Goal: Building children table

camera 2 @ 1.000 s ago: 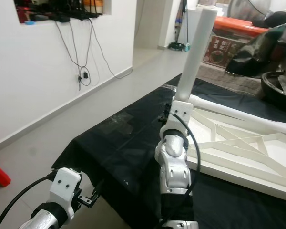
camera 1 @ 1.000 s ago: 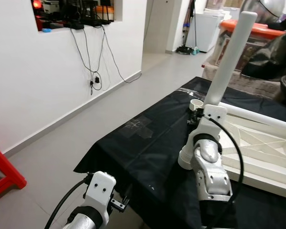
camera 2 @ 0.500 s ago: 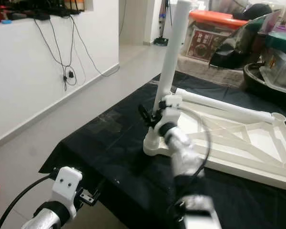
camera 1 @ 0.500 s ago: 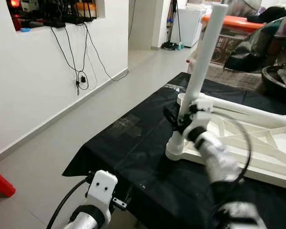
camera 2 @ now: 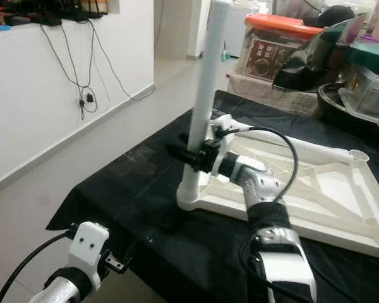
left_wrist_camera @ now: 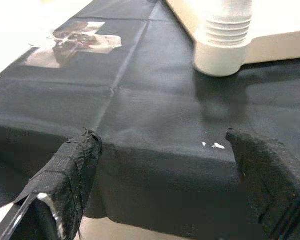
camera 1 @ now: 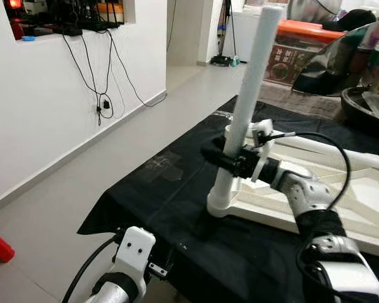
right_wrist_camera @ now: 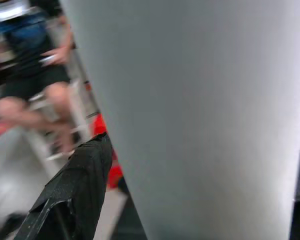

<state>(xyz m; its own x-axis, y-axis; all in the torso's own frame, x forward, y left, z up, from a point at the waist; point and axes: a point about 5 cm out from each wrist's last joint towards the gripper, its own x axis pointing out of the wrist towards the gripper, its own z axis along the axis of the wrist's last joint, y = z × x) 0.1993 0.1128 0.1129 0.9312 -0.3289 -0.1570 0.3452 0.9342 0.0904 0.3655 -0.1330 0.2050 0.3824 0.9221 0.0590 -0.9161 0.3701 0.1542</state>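
Mid-frame, our right gripper (camera 1: 230,158) clasped the upright white leg (camera 1: 247,107), its long axis vertical; our left gripper (left_wrist_camera: 175,165), open and empty, hung lower left.

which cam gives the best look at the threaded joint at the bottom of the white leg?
Left wrist view: the leg's ribbed base sits sharp and unobstructed in the tabletop's corner socket. The eye views show the whole white leg with the right gripper around it, but the joint is small. Right wrist view shows the leg's shaft up close, without the joint.
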